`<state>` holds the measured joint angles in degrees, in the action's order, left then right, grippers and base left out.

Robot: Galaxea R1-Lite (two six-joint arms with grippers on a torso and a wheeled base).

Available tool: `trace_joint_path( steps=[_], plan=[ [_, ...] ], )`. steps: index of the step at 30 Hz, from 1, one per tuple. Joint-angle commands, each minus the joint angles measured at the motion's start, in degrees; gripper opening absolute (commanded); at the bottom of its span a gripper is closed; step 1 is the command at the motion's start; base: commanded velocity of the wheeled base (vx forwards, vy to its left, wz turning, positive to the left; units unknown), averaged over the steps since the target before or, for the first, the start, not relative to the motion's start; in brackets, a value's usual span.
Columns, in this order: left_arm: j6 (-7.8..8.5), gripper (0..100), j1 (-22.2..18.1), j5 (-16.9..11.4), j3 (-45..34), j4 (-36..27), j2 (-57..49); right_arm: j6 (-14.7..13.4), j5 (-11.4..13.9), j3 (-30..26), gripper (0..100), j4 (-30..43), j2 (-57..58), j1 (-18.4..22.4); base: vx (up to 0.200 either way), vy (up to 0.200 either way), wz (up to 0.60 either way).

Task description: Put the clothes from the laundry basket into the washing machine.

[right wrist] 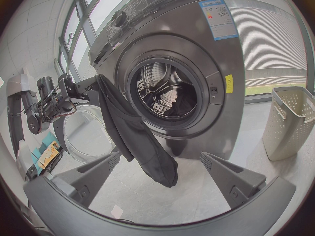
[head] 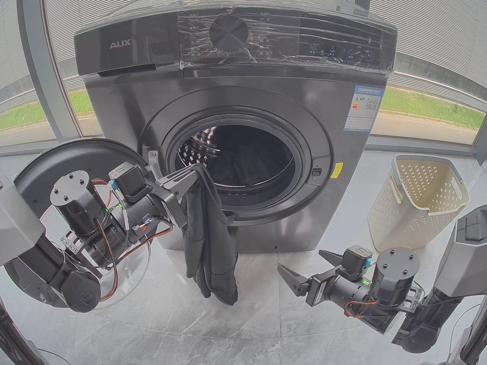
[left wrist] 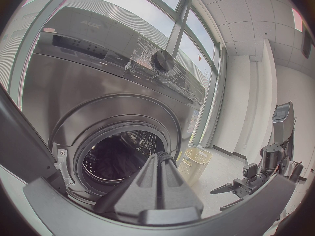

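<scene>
Door (head: pixel 76 160) of the washing machine (head: pixel 152 97): swung open at the left. Left gripper (head: pixel 193 173): clamped shut on a dark garment (head: pixel 208 239), held just before the drum opening (head: pixel 243 160); the cloth hangs down outside, below the rim, not yet in. Drum: dark clothing already lies inside. Right gripper (head: pixel 299 258): jaws spread wide, holding nothing, low over the floor. Laundry basket (head: pixel 421 204): stands at the far right, and what shows of its inside holds no clothes. Judgement: task near its end; this garment appears to be the last to load.

Pale floor (head: pixel 253 320), washing machine (head: pixel 228 92), laundry basket (head: pixel 421 204) (cream)
</scene>
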<state>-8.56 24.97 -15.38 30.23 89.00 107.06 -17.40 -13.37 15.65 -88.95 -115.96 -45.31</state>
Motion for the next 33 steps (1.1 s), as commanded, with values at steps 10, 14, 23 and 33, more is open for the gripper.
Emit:
trace_joint_path(
  steps=[10,14,23,33],
  plan=[
    [-1.11,0,1.14,-0.08,0.62,0.12,-0.71,4.83,8.28,19.86,100,0.45,-14.12,2.95,0.000,0.000,0.00],
    [-1.20,0,1.40,0.00,1.32,0.12,-0.71,4.83,10.82,21.61,100,3.79,-15.70,3.12,0.000,0.000,0.00],
    [-1.46,0,1.66,0.00,2.20,0.12,-0.27,4.74,14.34,29.35,100,5.72,-21.50,3.12,0.000,0.000,0.00],
    [-3.31,0,2.89,2.82,4.40,0.12,-0.71,4.39,14.34,36.99,100,12.14,-26.95,2.42,0.000,0.000,0.00]
  ],
)
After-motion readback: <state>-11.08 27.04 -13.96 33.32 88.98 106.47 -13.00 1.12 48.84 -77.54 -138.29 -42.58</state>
